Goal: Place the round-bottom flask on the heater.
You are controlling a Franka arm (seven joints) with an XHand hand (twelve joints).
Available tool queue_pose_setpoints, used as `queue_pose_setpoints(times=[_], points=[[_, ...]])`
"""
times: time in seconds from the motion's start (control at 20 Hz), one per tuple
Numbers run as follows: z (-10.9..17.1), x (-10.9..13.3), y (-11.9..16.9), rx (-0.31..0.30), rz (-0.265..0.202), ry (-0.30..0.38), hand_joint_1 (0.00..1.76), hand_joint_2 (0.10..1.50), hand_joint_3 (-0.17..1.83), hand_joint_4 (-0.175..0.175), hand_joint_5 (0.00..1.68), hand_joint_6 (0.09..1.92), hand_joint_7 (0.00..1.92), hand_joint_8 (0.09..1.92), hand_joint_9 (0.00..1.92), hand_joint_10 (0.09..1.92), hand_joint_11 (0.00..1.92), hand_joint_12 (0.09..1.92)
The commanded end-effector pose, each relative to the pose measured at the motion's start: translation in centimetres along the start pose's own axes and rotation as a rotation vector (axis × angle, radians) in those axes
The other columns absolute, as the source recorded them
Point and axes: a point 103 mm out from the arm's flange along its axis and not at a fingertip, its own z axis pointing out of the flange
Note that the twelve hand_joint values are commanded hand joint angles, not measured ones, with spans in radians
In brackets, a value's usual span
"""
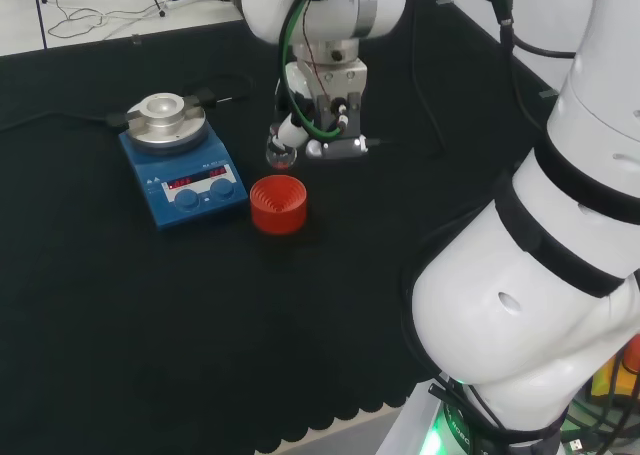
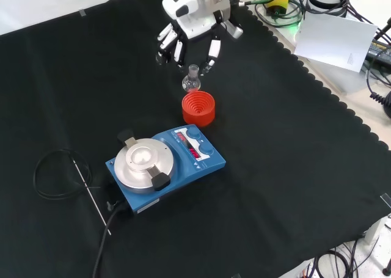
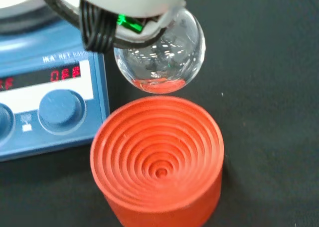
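A clear round-bottom flask (image 1: 280, 153) (image 2: 191, 80) (image 3: 162, 60) hangs just above the red ribbed stand (image 1: 278, 203) (image 2: 198, 107) (image 3: 158, 164), apart from it. My hand (image 1: 322, 103) (image 2: 190, 22) is over the flask, with fingers curled down round its neck, so it is shut on the flask. The bulb shows a red reflection of the stand beneath. The heater (image 1: 183, 170) (image 2: 183, 159) (image 3: 50, 82) is a blue box with a round silver plate (image 1: 164, 119) (image 2: 142, 162) on top. It stands beside the stand, to the left in the head view and nearer in the front view.
A black cable (image 2: 55, 174) and a thin rod (image 2: 91, 195) lie on the cloth left of the heater in the front view. The cloth's scalloped edge (image 2: 342, 116) runs down the right, with a white sheet (image 2: 336, 43) beyond it.
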Motion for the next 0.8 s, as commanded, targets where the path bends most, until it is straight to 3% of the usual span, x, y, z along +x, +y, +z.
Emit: queue_pose_setpoints(times=[0.05, 0.45, 0.8], points=[[-3.1, 2.0, 1.2, -0.017, -0.017, -0.011, 1.11, 0.65, 0.76, 0.141, 1.19, 0.87, 0.34, 0.65, 0.65, 0.57, 0.40, 1.31], [-6.1, 6.0, 5.5, -0.026, -0.057, -0.020, 1.11, 0.64, 0.77, 0.132, 1.19, 0.88, 0.34, 0.65, 0.65, 0.57, 0.41, 1.31], [-6.6, 10.7, 9.7, -0.009, -0.124, -0.041, 1.12, 0.64, 0.77, 0.126, 1.19, 0.88, 0.34, 0.65, 0.65, 0.57, 0.41, 1.31]])
